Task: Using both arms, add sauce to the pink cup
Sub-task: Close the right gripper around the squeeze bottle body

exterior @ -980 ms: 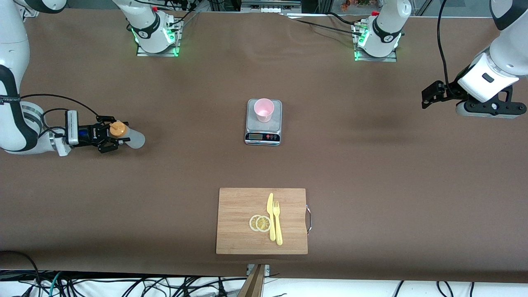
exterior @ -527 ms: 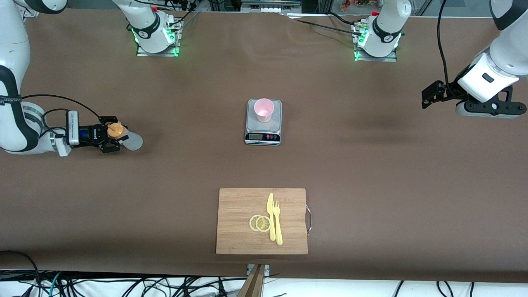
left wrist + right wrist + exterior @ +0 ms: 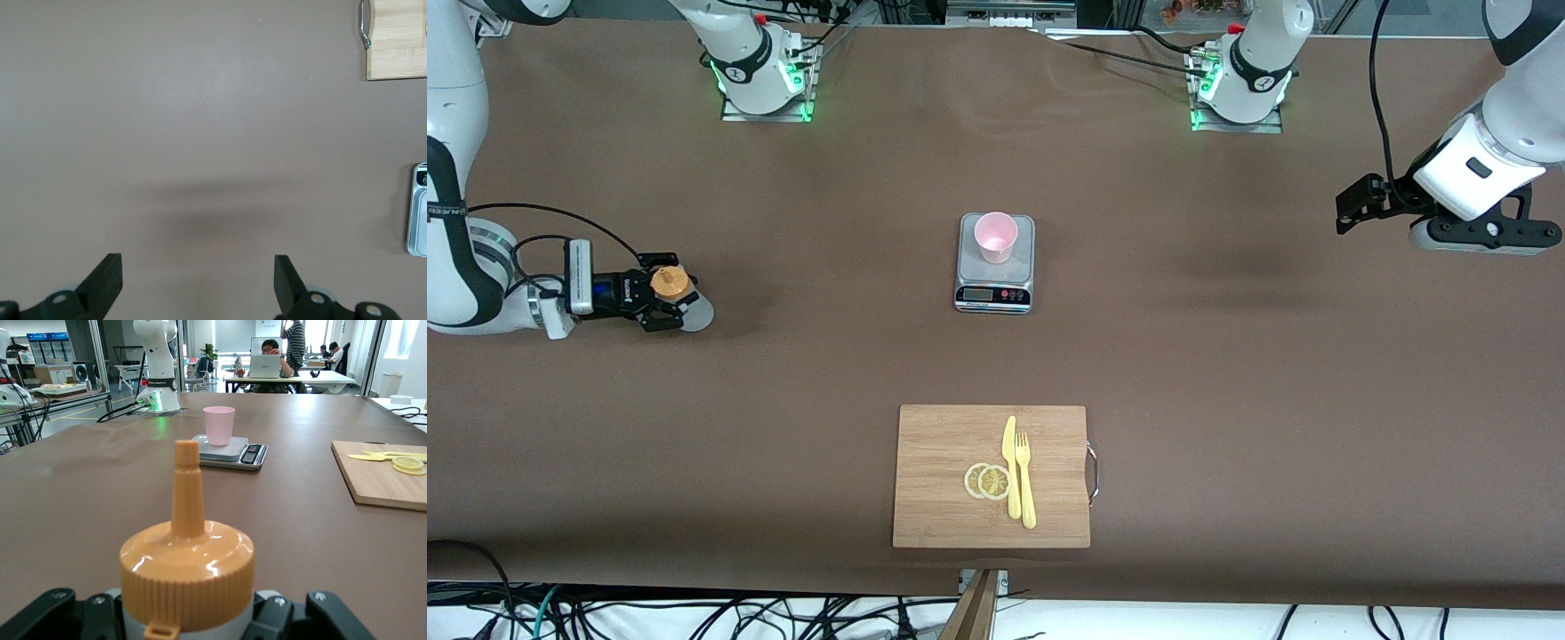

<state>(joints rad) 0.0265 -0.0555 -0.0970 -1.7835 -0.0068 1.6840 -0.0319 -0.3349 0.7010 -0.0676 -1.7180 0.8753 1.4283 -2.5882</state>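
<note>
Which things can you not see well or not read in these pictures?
- Kitchen scale: display digits too small in the front view.
- Sauce bottle: right hand covers its body in the right wrist view; level unseen.
- Pink cup: contents not discernible.
- Left hand: base cut off by the left wrist view's edge; open over bare table.

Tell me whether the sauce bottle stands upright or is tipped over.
Upright. In the right wrist view the sauce bottle points its orange nozzle straight up, gripped by the right gripper at the right arm's end of the table.
</note>
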